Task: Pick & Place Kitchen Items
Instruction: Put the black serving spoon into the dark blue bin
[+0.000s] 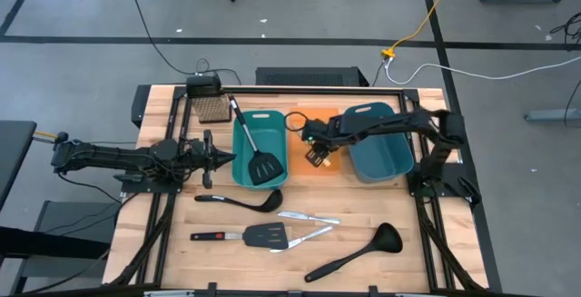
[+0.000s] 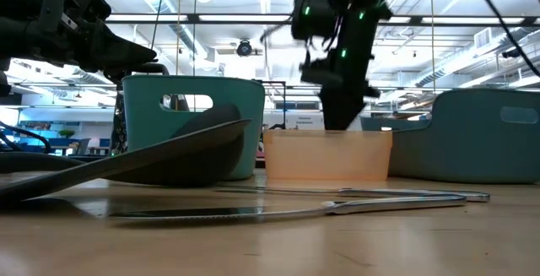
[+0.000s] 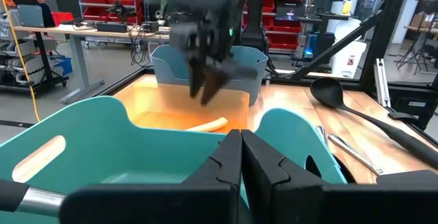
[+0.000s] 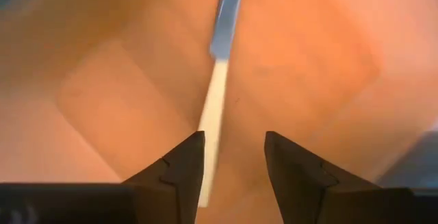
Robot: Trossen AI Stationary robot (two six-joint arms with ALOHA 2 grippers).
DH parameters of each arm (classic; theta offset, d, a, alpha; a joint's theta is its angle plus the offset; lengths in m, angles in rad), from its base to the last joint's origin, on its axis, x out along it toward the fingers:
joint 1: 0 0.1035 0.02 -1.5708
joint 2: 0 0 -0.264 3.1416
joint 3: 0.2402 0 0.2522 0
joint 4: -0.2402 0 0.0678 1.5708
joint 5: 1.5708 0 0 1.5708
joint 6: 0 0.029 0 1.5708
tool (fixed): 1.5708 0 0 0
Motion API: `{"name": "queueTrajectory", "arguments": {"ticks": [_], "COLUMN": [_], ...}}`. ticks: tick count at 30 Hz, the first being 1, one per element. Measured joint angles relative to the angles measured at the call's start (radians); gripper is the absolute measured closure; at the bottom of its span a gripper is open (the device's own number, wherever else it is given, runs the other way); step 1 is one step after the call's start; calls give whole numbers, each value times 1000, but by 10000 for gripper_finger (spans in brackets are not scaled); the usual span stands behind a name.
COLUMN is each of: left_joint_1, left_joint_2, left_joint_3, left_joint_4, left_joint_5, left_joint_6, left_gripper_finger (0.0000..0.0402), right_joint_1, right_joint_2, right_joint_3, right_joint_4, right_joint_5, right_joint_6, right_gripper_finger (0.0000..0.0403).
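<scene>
A yellow-handled knife (image 4: 213, 107) lies on the floor of the orange bin (image 1: 313, 163); it also shows in the left wrist view (image 3: 205, 125). My right gripper (image 4: 233, 157) hangs open above it, over the bin (image 2: 325, 154), fingers pointing down, holding nothing. My left gripper (image 3: 241, 148) is shut and empty, just left of the teal bin (image 1: 243, 156). A black slotted spatula (image 1: 259, 156) lies in that bin with its handle over the far rim. Two black ladles (image 1: 243, 202) (image 1: 356, 252), a red-marked spatula (image 1: 247, 236) and silver knives (image 1: 309, 216) lie on the table.
A second blue-teal bin (image 1: 377, 143) stands right of the orange one. A black box with a metal grid (image 1: 211, 106) sits at the far left. The loose utensils fill the near middle of the table; bare wood lies near the left and right edges.
</scene>
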Motion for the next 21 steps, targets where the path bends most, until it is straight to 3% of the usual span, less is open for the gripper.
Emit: {"name": "queueTrajectory", "arguments": {"ticks": [4, 15, 18, 21], "left_joint_1": [0, 0, 0, 0], "left_joint_2": [0, 0, 0, 0], "left_joint_3": [0, 0, 0, 0], "left_joint_4": [-2, -5, -5, -10], "left_joint_5": [0, 0, 0, 0], "left_joint_6": [0, 2, 2, 2], "left_gripper_finger": [392, 392, 392, 392], "right_joint_1": [45, 291, 373, 431], "right_joint_2": [-120, -409, -490, -590], "right_joint_3": [0, -13, -91, -229], "right_joint_4": [8, 40, 142, 333], "right_joint_5": [80, 99, 130, 78], "right_joint_6": [-106, -299, -346, -413], "right_gripper_finger": [238, 258, 264, 270]}}
